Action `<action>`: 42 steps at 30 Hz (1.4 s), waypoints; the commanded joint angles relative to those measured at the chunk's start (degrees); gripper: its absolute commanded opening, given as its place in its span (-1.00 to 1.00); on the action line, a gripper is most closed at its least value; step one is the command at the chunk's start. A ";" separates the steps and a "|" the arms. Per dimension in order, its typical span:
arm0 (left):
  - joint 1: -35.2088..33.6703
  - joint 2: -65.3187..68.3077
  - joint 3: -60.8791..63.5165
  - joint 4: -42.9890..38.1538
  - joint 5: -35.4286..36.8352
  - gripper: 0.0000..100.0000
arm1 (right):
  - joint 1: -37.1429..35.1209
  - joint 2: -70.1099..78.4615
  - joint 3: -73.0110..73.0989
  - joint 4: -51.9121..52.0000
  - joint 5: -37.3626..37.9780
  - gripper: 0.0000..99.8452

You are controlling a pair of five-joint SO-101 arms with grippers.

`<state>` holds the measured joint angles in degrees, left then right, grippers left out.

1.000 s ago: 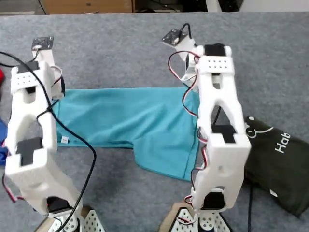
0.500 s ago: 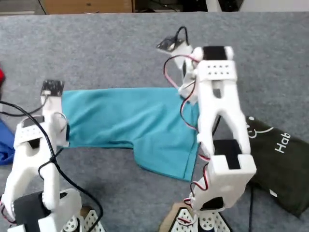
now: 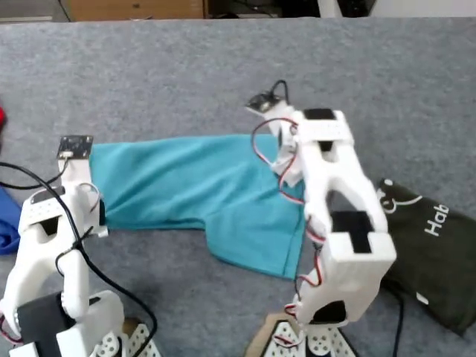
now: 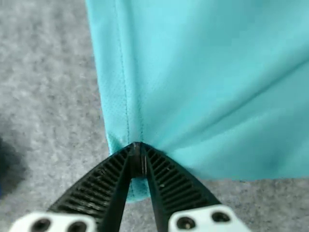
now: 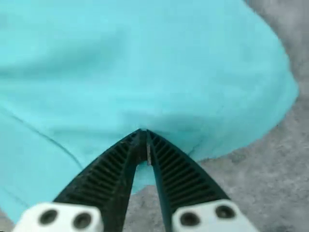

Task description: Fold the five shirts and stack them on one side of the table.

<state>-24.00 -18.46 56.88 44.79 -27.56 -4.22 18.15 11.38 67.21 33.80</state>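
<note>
Teal shirt (image 3: pixel 193 190) lies flat mid-table, long axis running 9 to 3 o'clock, with a flap reaching toward 5. Left gripper (image 4: pixel 137 150) is pressed together on its 9 o'clock hem and right gripper (image 5: pixel 143 137) slides, closed, over the 3 o'clock end, so each arm smooths its nearer end for the fold. Black cloth (image 3: pixel 428 253) at 4 o'clock bears white print, not recorded.

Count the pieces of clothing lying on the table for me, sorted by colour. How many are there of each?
teal shirt: 1
black garment: 1
blue cloth, cut off at the view's edge: 1
red cloth, a mere sliver at the view's edge, too little to tell what it is: 1
Total: 4
</note>
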 commanded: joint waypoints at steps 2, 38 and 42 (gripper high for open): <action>-1.58 0.22 -0.09 -0.44 0.09 -0.96 | 4.53 3.21 0.13 -1.76 0.62 -0.99; -1.58 -5.14 2.37 2.37 -1.05 -0.96 | -3.56 -29.58 30.11 -4.31 2.11 -0.99; -1.67 -9.45 9.93 -5.10 -1.05 -0.96 | 1.10 -27.21 30.02 -4.57 3.34 -0.99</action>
<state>-25.32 -24.79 63.03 43.91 -29.05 -6.24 -9.80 41.19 63.52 36.44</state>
